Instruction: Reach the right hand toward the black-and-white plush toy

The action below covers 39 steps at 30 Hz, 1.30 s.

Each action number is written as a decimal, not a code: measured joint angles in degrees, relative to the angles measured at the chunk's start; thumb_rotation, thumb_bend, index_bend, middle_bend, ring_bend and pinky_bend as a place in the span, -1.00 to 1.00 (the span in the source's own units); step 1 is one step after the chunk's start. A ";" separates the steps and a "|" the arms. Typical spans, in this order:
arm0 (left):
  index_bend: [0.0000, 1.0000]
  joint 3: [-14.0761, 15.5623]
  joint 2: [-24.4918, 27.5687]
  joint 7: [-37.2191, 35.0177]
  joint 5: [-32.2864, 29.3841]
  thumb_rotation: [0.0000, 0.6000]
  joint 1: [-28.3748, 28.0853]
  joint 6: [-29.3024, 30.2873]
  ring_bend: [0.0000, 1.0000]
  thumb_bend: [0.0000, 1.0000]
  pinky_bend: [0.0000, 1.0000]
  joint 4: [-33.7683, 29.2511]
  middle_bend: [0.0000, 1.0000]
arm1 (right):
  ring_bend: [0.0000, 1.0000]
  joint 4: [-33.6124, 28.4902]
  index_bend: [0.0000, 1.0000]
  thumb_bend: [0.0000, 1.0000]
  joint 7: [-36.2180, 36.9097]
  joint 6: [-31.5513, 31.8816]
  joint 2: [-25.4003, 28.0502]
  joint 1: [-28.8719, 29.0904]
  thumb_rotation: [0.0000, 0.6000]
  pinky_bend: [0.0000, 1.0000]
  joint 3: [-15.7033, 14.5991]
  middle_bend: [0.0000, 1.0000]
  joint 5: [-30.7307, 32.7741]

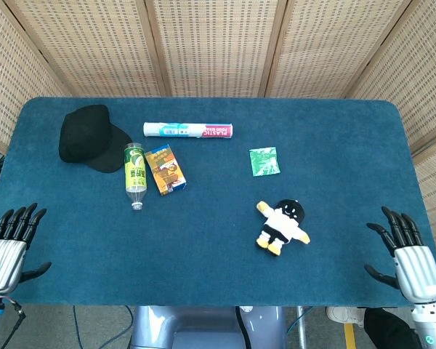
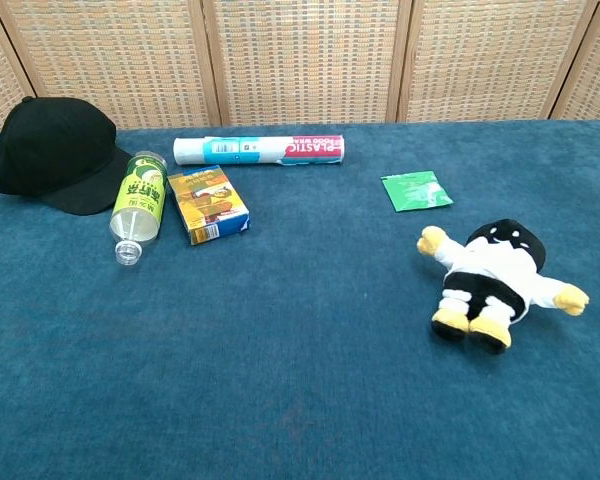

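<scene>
Head view. The black-and-white plush toy with yellow hands and feet (image 1: 282, 226) lies flat on its back on the blue-carpeted table (image 1: 203, 240), somewhat right of centre, its head pointing toward 1 o'clock and its feet toward 7 o'clock. The right hand (image 1: 405, 251), black-fingered with a silver back, hovers at the table's near right corner, at about 4 o'clock from the toy and well apart from it; its fingers are spread wide and hold nothing. The left hand (image 1: 7, 244) sits at the near left corner, likewise splayed and empty.

Chest view. The toy (image 2: 498, 277) shows limbs splayed, one yellow hand toward 10 o'clock and the other toward 4 o'clock; neither robot hand appears here.

Handling, as judged: the toy looks light, soft and compressible, neither fragile nor slippery, though its low, flat pose may let it slide on the cloth under a sideways push. The white torso, between head and legs, offers the fullest bulk for a wrap of the fingers from above; limbs would flop.

Elsewhere: a small green foil sachet (image 1: 264, 161) lies at 12 o'clock from the toy, near but apart. A black cap (image 1: 87, 137), a green-labelled plastic bottle (image 1: 135, 175), an orange carton (image 1: 166, 169) and a white roll of plastic wrap (image 1: 188, 130) cluster at the far left.
</scene>
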 measured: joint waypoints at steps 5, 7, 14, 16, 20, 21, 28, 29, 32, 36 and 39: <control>-1.00 -0.10 0.00 0.31 -0.45 1.00 -0.08 -0.29 -1.00 -0.89 -1.00 -0.02 -1.00 | -1.00 -0.10 -0.36 -0.62 1.29 -4.24 -1.05 2.89 1.00 -0.79 0.42 -0.95 -0.08; -1.00 -0.22 -0.06 0.62 -0.68 1.00 -0.14 -0.40 -1.00 -0.89 -1.00 -0.07 -1.00 | -1.00 -0.14 -0.34 -0.61 1.75 -6.46 -1.65 4.35 1.00 -0.79 0.71 -0.94 0.15; -1.00 -0.14 -0.54 1.56 -0.69 1.00 -0.34 -0.81 -1.00 -0.89 -1.00 0.09 -1.00 | -1.00 1.04 -0.29 -0.50 -0.09 -15.67 -7.17 10.22 1.00 -0.79 2.83 -0.92 4.62; -1.00 -0.18 -0.60 1.59 -0.84 1.00 -0.43 -0.98 -1.00 -0.89 -1.00 0.14 -1.00 | -1.00 1.39 -0.28 -0.49 -1.53 -16.89 -8.58 11.05 1.00 -0.79 3.37 -0.92 6.25; -1.00 -0.17 -0.58 1.48 -0.88 1.00 -0.51 -1.11 -1.00 -0.88 -1.00 0.16 -1.00 | -1.00 2.50 -0.25 -0.46 -5.63 -19.29 -12.01 12.23 1.00 -0.79 4.57 -0.90 10.45; -1.00 -0.15 -0.58 1.43 -0.84 1.00 -0.50 -1.07 -1.00 -0.88 -1.00 0.18 -1.00 | -1.00 2.70 -0.24 -0.45 -6.31 -19.59 -12.64 12.40 1.00 -0.79 4.80 -0.89 11.22; -1.00 -0.10 -0.58 1.32 -0.70 1.00 -0.49 -1.00 -1.00 -0.88 -1.00 0.24 -1.00 | -1.00 3.42 -0.08 -0.43 -8.88 -20.10 -14.58 12.65 1.00 -0.77 5.37 -0.79 13.84; -1.00 -0.08 -0.59 1.32 -0.65 1.00 -0.50 -0.99 -1.00 -0.88 -1.00 0.24 -1.00 | -1.00 3.44 -0.06 -0.43 -9.45 -20.00 -14.79 12.58 1.00 -0.77 5.36 -0.77 14.14; -1.00 -0.03 -0.56 1.36 -0.50 1.00 -0.50 -0.93 -1.00 -0.88 -1.00 0.17 -1.00 | -1.00 3.08 -0.03 -0.43 -10.80 -19.27 -15.52 12.33 1.00 -0.77 5.42 -0.76 14.85; -1.00 0.04 -0.53 1.17 -0.37 1.00 -0.44 -0.81 -1.00 -0.88 -1.00 0.16 -1.00 | -1.00 2.07 -0.04 -0.42 -12.56 -18.44 -16.44 12.09 1.00 -0.77 5.49 -0.76 15.49; -1.00 0.04 -0.44 0.85 -0.36 1.00 -0.47 -0.85 -1.00 -0.88 -1.00 0.16 -1.00 | -1.00 1.12 -0.04 -0.42 -14.74 -18.41 -17.02 12.07 1.00 -0.77 5.48 -0.77 16.38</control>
